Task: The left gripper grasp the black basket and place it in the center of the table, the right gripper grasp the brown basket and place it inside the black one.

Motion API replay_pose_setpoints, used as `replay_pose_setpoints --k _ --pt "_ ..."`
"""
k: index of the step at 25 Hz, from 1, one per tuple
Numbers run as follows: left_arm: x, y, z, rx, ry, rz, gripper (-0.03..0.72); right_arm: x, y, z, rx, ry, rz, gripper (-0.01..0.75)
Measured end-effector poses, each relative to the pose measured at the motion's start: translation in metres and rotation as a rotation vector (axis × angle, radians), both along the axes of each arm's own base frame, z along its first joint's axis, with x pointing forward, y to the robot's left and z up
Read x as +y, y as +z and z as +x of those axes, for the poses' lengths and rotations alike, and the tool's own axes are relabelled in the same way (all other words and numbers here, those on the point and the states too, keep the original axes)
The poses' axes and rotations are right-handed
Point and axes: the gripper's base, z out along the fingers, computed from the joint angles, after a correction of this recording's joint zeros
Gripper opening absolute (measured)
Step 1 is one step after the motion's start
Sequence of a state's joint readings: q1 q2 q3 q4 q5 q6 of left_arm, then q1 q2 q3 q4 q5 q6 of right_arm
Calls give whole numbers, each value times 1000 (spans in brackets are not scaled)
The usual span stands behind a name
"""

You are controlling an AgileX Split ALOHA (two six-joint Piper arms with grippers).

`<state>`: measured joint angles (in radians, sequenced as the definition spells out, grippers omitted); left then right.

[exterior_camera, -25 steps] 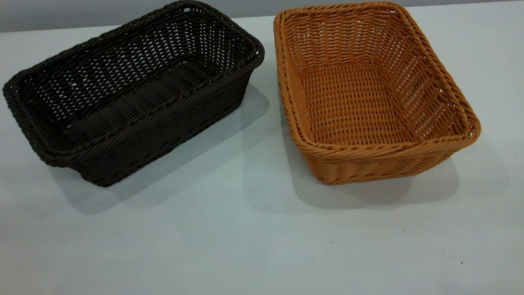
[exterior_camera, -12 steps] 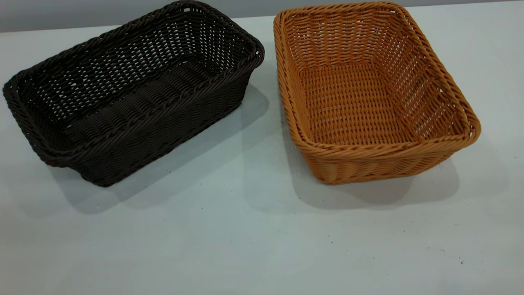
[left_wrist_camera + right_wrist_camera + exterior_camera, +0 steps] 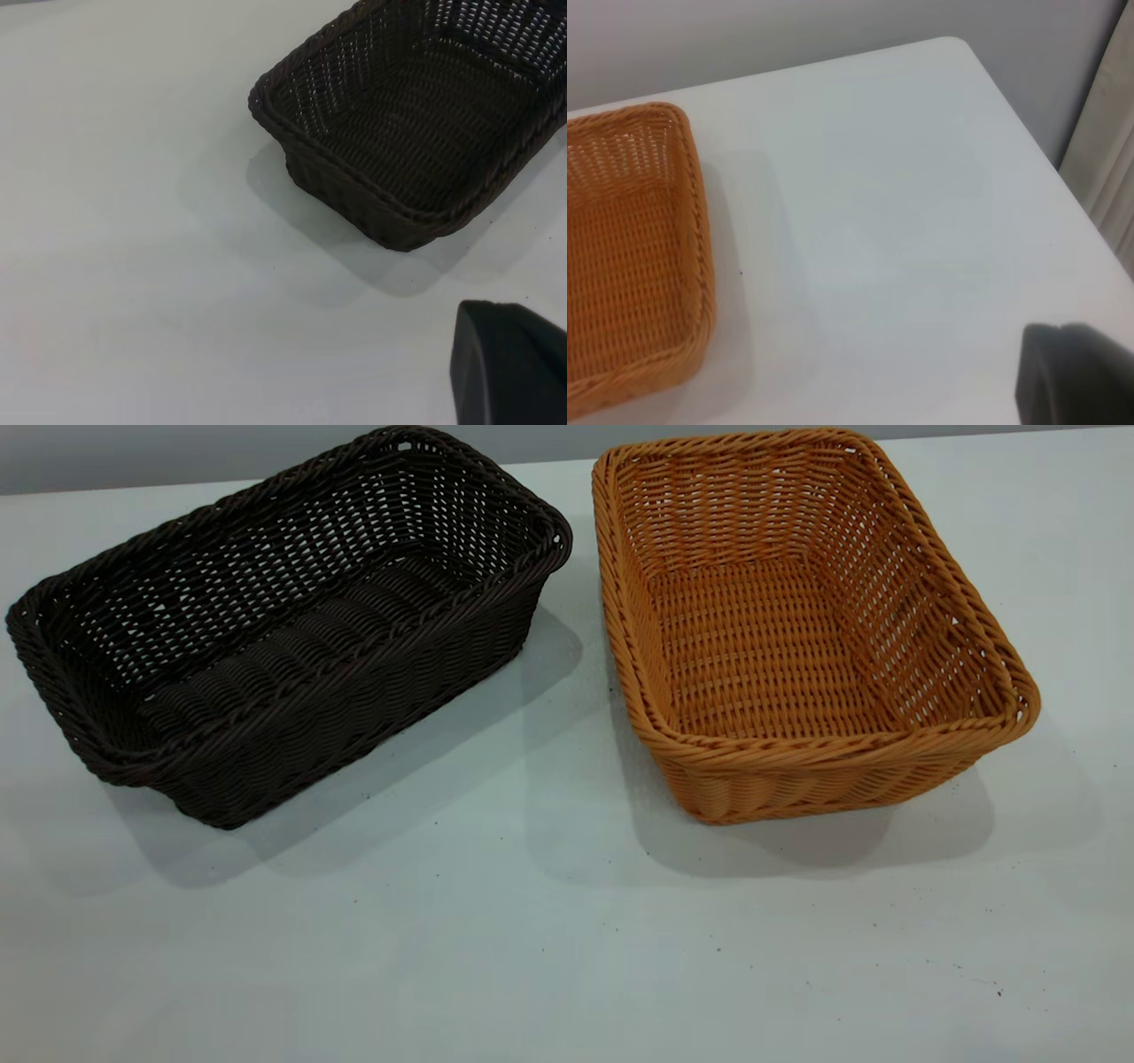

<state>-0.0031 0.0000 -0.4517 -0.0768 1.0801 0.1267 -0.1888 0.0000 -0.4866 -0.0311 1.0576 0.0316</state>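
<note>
Exterior view: black basket (image 3: 283, 629) sits toward the counter's (image 3: 532, 957) far left, upright, angled. Brown basket (image 3: 797, 629) stands upright at the far right part, just beside the black one, a narrow gap between their far ends. No arms visible here.

Left wrist view: black basket's end (image 3: 416, 133) on bare counter; left gripper (image 3: 509, 363) only a dark bulk, apart from it; open or closed, cannot tell.

Right wrist view: brown basket's corner (image 3: 638, 257) well short of the counter's rounded corner (image 3: 957, 44). Right gripper (image 3: 1076, 376) a dark bulk, clear of the basket; state cannot be told.
</note>
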Motion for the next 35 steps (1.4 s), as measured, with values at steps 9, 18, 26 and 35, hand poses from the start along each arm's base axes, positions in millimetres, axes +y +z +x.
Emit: replay_pose_setpoints --k 9,18,26,35 --pt "-2 0 0 -2 -14 -24 -1 1 0 0 -3 9 16 5" --pt "-9 1 -1 -2 -66 -73 -1 4 0 1 -9 23 45 5" --pt "-12 13 -2 -83 -151 -12 39 13 5 2 -53 115 88 8" --pt "-18 45 16 -131 -240 -17 288 29 24 33 -3 340 184 281"
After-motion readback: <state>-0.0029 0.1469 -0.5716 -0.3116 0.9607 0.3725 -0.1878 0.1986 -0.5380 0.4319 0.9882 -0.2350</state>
